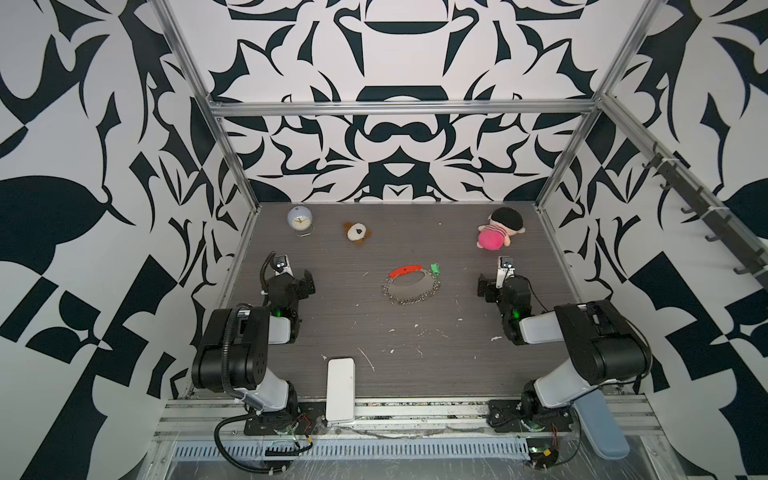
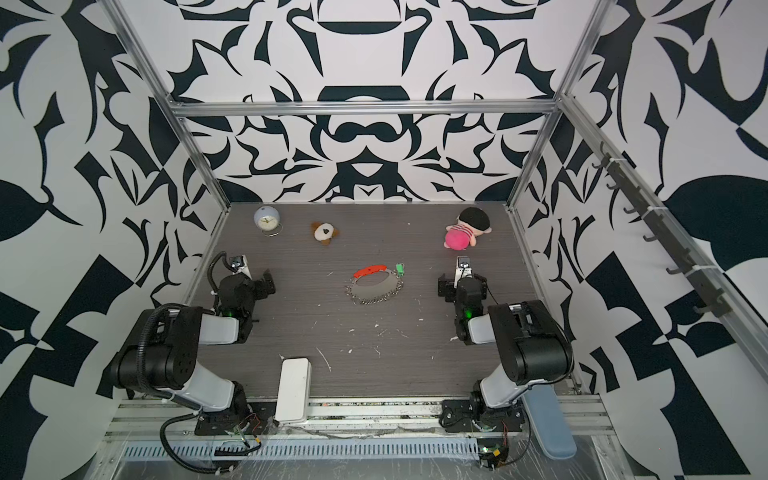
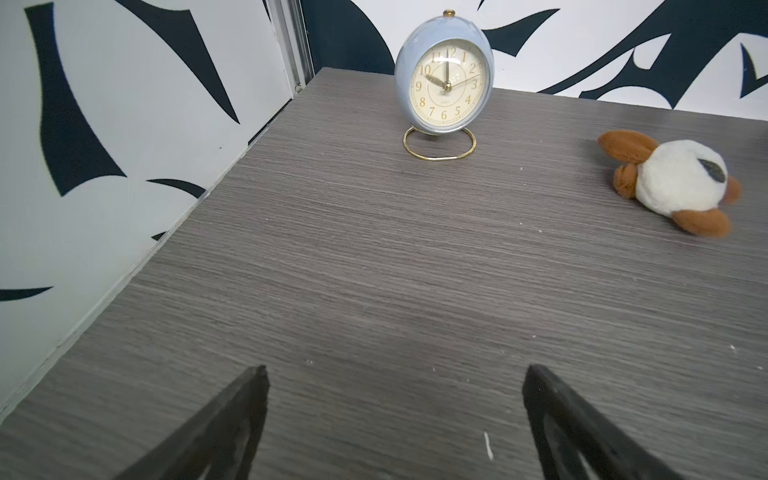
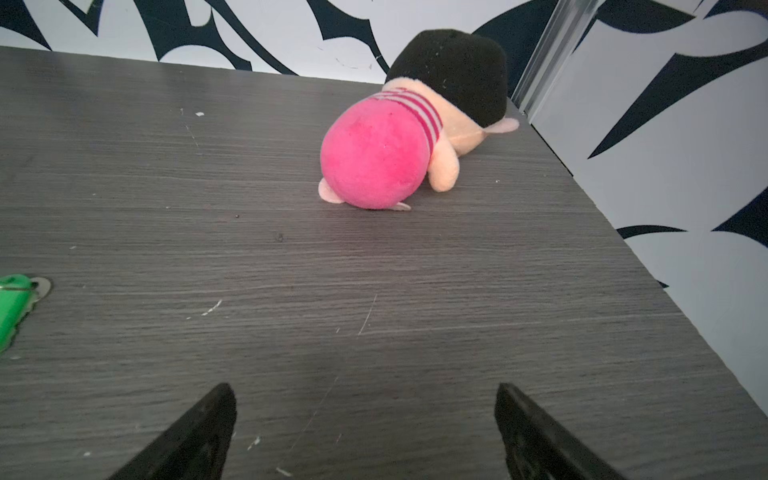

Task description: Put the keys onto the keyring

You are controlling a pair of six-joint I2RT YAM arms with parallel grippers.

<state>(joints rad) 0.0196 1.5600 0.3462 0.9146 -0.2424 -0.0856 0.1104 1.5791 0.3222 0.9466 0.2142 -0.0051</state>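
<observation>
- Left gripper (image 3: 395,376) — jaws spread wide, holding nothing, low over the bench (image 1: 353,328) near its left edge.
- Keyring (image 1: 409,301) lies flat mid-bench, with its red bar (image 1: 405,271) toward the far edge.
- Green key (image 1: 434,268) lies just beside the keyring's right end, outside the loop.
- Right gripper (image 4: 365,392) — jaws wide, holding nothing, near the right edge.

I see a matt grey wood-grain bench (image 1: 374,340), scuffed near me. The silver metal-link keyring (image 1: 409,300) glints. The small green-headed key (image 1: 434,268) looks smooth plastic. Far left, the pale blue clock (image 3: 405,83) is glossy.
</observation>
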